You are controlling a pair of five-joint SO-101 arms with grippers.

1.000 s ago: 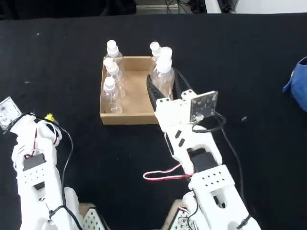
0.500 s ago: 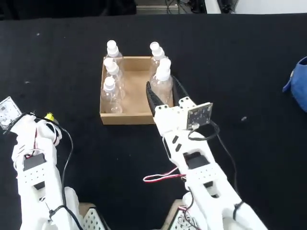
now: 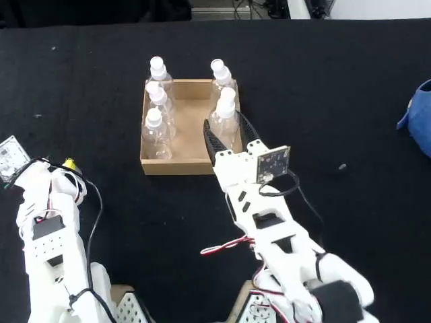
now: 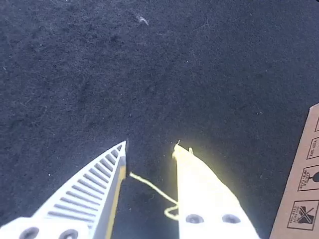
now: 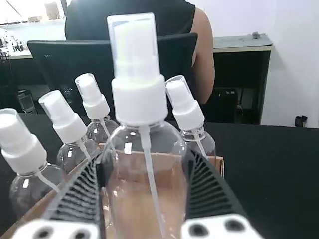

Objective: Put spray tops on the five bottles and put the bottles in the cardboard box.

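Bottles [image 3: 153, 125] stand in the cardboard box [image 3: 180, 165]. Left of it, the left gripper [image 4: 149, 145] hangs empty, fingers slightly apart. At the box's right side, the right gripper [image 3: 222, 121] clamps one bottle [image 3: 225, 104], hiding its base.

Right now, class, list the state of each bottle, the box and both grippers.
Fifth bottle: capped, upright, gripped.
Other four bottles: capped, upright, in box.
Cardboard box: open-topped.
Right gripper: shut on fifth bottle.
Left gripper: open, empty.

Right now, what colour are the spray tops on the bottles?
White spray tops, best seen in the right wrist view.
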